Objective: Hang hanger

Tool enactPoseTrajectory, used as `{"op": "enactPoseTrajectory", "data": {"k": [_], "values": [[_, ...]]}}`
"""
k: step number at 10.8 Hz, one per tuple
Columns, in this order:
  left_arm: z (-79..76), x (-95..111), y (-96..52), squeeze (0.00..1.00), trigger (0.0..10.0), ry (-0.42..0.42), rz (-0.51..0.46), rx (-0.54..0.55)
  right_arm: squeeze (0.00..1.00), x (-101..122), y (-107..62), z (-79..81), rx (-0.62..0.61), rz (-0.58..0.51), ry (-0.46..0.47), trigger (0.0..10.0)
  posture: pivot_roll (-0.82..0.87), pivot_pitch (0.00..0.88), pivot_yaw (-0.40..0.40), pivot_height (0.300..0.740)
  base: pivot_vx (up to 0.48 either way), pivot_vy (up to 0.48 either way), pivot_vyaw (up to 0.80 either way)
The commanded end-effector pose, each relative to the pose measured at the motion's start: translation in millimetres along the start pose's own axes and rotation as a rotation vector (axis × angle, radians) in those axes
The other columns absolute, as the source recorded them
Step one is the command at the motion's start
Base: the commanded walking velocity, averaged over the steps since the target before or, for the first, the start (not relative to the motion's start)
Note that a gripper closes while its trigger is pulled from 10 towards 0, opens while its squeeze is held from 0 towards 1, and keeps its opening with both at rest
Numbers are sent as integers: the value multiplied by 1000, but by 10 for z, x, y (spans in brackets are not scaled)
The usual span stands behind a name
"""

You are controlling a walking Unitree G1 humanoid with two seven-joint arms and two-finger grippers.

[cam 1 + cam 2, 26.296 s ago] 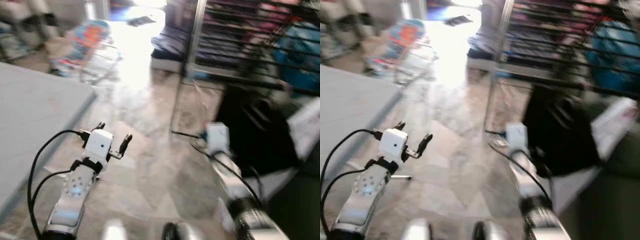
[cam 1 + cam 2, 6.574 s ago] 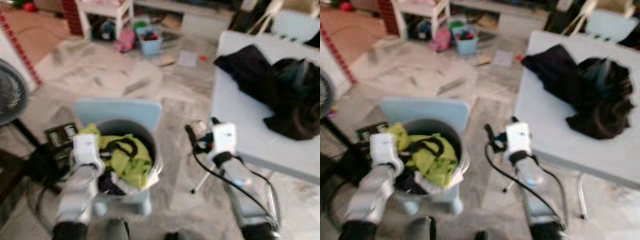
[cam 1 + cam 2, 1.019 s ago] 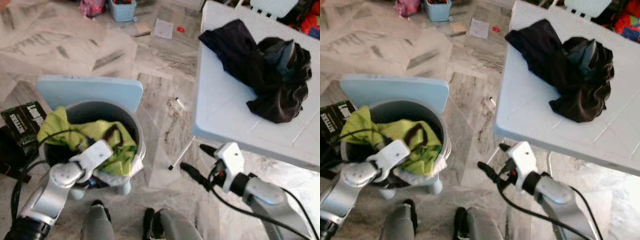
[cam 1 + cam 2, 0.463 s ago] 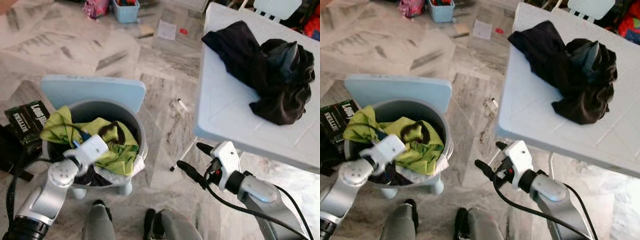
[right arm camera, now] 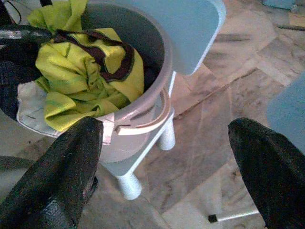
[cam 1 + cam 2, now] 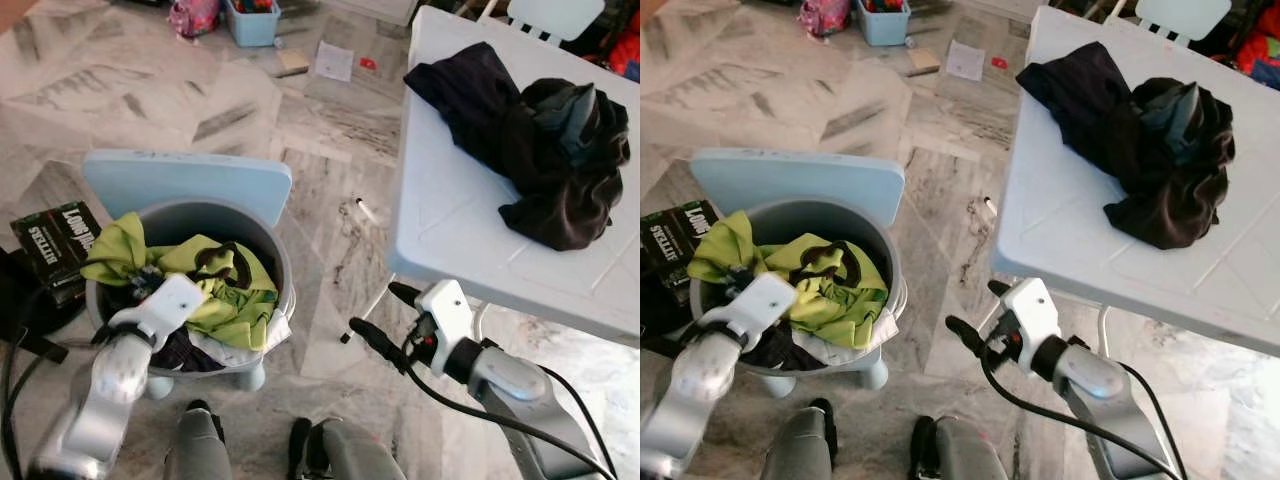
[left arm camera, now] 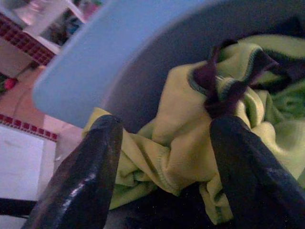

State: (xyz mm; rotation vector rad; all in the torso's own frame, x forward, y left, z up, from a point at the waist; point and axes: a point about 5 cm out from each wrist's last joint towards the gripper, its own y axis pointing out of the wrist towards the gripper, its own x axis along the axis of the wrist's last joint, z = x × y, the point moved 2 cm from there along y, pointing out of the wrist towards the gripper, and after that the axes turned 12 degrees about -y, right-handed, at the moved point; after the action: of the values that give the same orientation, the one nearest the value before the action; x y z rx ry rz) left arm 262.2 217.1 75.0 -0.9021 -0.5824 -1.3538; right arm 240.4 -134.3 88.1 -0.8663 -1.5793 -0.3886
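Observation:
A grey bucket [image 6: 278, 262] stands on a small light-blue chair [image 6: 190, 180] and is stuffed with a yellow-green garment [image 6: 228, 300] with dark trim, over darker and white cloth. My left gripper [image 7: 164, 129] is open at the bucket's near left side, its fingers [image 7: 95, 162] spread over the yellow-green garment [image 7: 186, 143]. My right gripper [image 6: 378, 312] is open and holds nothing. It hangs above the floor between the bucket and the table, and points toward the bucket [image 5: 143, 90].
A light-blue table [image 6: 450, 220] on the right carries a heap of black clothes [image 6: 530, 130]. A black box [image 6: 55, 235] lies on the floor left of the bucket. Small litter, a paper [image 6: 332, 60] and a blue bin [image 6: 250, 15] lie farther off on the marble floor.
My left arm has shifted and dropped at the bucket's near rim. The right gripper has edged a little to the left.

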Motion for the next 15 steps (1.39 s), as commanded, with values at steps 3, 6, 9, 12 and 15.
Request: {"op": "enactPoseTrajectory", "data": {"k": [3, 6, 9, 12, 15], "values": [[63, -216, -151, 1000, 10000, -155, 36, 127, 0, -53, 12, 0, -5, 15, -3, 10000, -23, 155, -175, 740, 0, 0, 0], [288, -509, -97, 976, 10000, -208, 128, 167, 0, -51, 23, 3, -10, 10, -6, 10000, -24, 157, -173, 740, 0, 0, 0], [313, -416, 181, 0, 10000, -176, 65, 144, 0, -41, 8, 23, -3, 9, -20, 10000, -52, 158, -181, 740, 0, 0, 0], [54, -135, 446, 0, 10000, -161, -35, 5, 0, -37, -18, 14, -5, 13, -33, 10000, -72, 158, -183, 740, 0, 0, 0], [-194, -118, 219, 1000, 10000, -225, -86, -46, 0, -49, -22, 33, 1, 17, -33, 10000, -71, 160, -182, 740, 0, 0, 0]]}}
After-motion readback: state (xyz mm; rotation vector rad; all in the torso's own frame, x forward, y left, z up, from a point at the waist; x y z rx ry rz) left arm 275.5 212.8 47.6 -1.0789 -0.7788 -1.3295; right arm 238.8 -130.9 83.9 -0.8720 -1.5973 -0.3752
